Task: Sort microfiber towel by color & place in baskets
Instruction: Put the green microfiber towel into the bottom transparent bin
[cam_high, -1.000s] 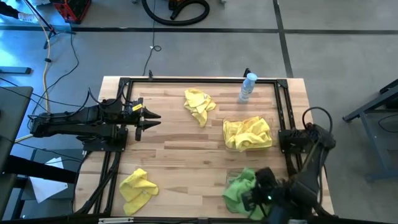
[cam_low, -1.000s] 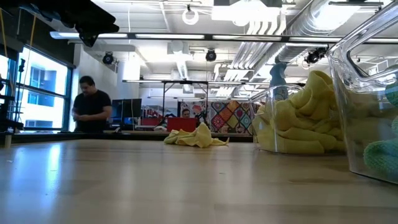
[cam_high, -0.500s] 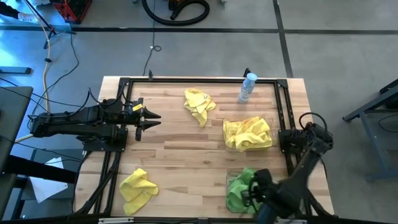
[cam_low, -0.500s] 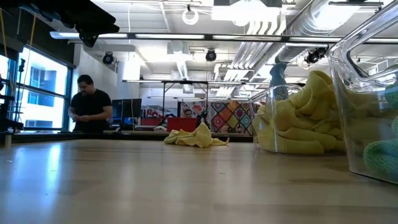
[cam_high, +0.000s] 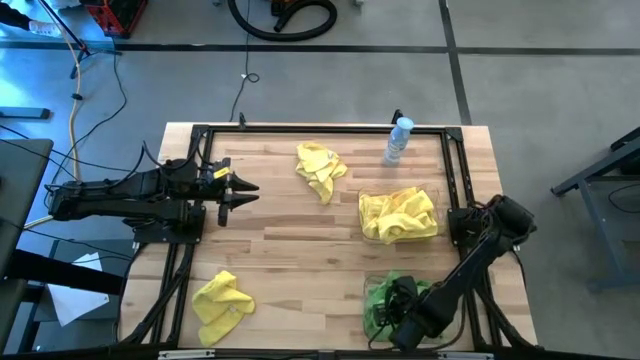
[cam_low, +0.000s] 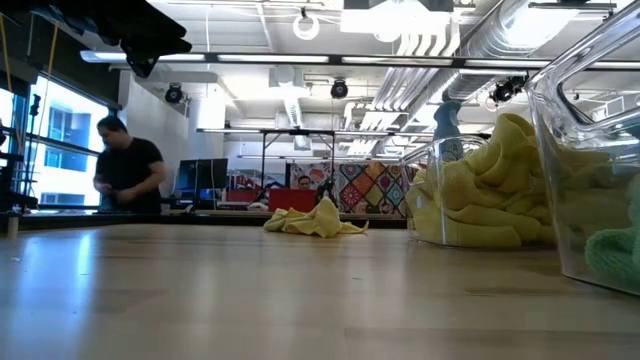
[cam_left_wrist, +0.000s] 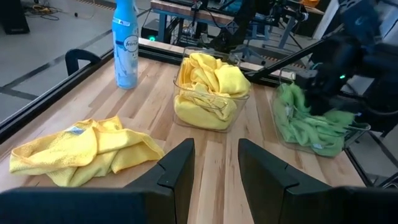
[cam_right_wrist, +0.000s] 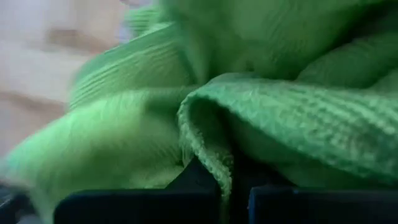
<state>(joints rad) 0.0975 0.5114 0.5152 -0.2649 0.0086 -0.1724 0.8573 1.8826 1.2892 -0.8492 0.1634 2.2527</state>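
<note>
The green microfiber towels (cam_high: 385, 297) sit bunched in the near clear basket (cam_high: 372, 284) at the table's right front, and we find the right gripper (cam_high: 398, 318) pressed down into them; its wrist view shows green cloth (cam_right_wrist: 261, 106) folded over and between its dark fingers (cam_right_wrist: 143, 208), so we judge it closed on a fold, though a loose catch is possible. The main risk, as we read it, is that the cloth clings to the fingers when the arm lifts, dragging a towel back out over the rim, or tipping the light bin. Beside it the second basket (cam_high: 433, 192) holds yellow towels (cam_high: 398, 214), close enough that a dragged green cloth could land among them (a sorting error, not just a spill). Two yellow towels lie loose on the wooden table (cam_high: 290, 250): one near the far edge (cam_high: 320, 168), one at the left front corner (cam_high: 222, 302). The left gripper (cam_high: 240, 192) waits over the table's left side, fingers parted. The spray bottle (cam_high: 399, 140) stands just behind the yellow basket and could be knocked by a wide reach.
</note>
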